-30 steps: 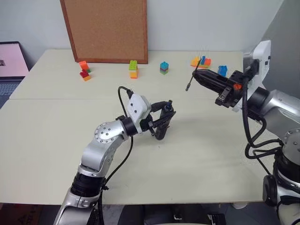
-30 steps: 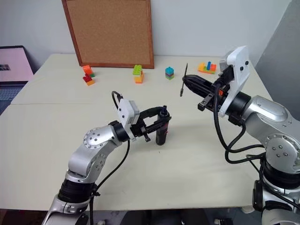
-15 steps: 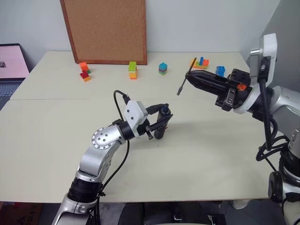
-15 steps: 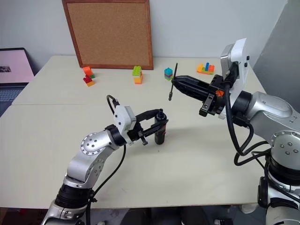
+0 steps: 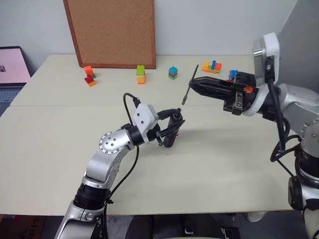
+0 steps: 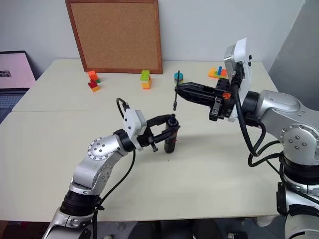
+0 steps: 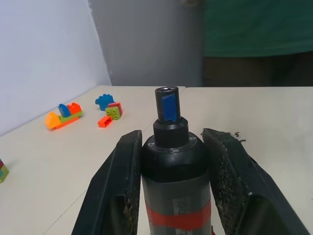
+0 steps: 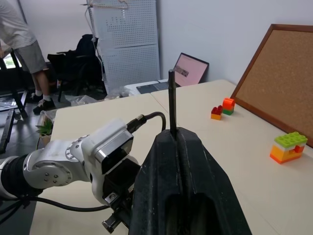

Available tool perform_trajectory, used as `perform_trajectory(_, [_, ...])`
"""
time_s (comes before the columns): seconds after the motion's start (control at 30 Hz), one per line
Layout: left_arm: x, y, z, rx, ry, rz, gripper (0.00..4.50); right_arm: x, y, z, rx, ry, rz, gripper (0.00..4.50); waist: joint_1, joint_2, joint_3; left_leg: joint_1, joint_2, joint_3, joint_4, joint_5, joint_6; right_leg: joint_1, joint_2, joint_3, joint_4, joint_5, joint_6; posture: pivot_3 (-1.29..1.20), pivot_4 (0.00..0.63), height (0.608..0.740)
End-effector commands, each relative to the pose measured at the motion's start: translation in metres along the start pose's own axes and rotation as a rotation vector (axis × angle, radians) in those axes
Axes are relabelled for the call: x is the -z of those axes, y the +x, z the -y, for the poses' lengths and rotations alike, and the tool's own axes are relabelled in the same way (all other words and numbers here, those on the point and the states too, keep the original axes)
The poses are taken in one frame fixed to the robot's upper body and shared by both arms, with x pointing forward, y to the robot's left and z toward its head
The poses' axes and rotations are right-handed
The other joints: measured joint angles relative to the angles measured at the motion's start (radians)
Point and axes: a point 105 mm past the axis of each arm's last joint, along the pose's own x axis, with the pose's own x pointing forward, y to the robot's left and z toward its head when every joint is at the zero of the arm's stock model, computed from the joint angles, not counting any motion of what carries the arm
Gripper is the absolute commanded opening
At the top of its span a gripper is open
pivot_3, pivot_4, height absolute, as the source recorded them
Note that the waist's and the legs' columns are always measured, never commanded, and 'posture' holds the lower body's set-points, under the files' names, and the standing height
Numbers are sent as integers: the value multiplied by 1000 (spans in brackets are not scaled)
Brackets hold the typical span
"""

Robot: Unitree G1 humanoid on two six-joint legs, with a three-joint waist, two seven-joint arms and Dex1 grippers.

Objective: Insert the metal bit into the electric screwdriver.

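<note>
Since a second ago the right arm has swung its load in toward the middle of the table, so the bit now hangs close above the screwdriver instead of a little farther to the right.

Biggest thing first: the wide pale beige table (image 5: 60, 164) carries everything, with a cork board in a brown wooden frame (image 5: 109, 31) leaning on the wall behind and little stacks of coloured plastic bricks (image 5: 141, 73) along the back edge, well clear of the action.

The left gripper (image 6: 167, 133) has its jaws clenched on the slim black pen-shaped electric screwdriver (image 7: 172, 161) with the red band, held roughly upright just over the table with the open socket end facing up. The right gripper (image 6: 180, 91) reaches in level from the right, jaws clamped on the thin dark grey metal bit (image 6: 176, 90), which stands nearly vertical, tilted a bit.

What matters for the next bit, I reckon: the bit's lower tip sits just above the socket and slightly behind it, not touching yet. Both long axes are close to vertical, so it looks like a small lateral nudge and then a straight push down by the right arm. Any leftover tilt could make it catch the socket rim.
</note>
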Motion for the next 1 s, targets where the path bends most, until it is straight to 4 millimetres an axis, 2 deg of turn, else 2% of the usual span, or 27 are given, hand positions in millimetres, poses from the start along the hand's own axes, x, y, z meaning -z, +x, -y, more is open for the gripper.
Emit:
perform_trajectory(0.03, [11,-5,-6,-27,0,-57,1583,-9,5,-1,-24,-47,25,0,0,0,0,0,0,0,0,0,0,0,0,0,0,0,0,0,150,740])
perform_trajectory(1.0, [12,-7,-4,-28,10,-67,1583,14,8,3,-48,-43,-36,0,0,0,0,0,1,-1,0,0,0,0,0,0,0,0,0,0,150,740])
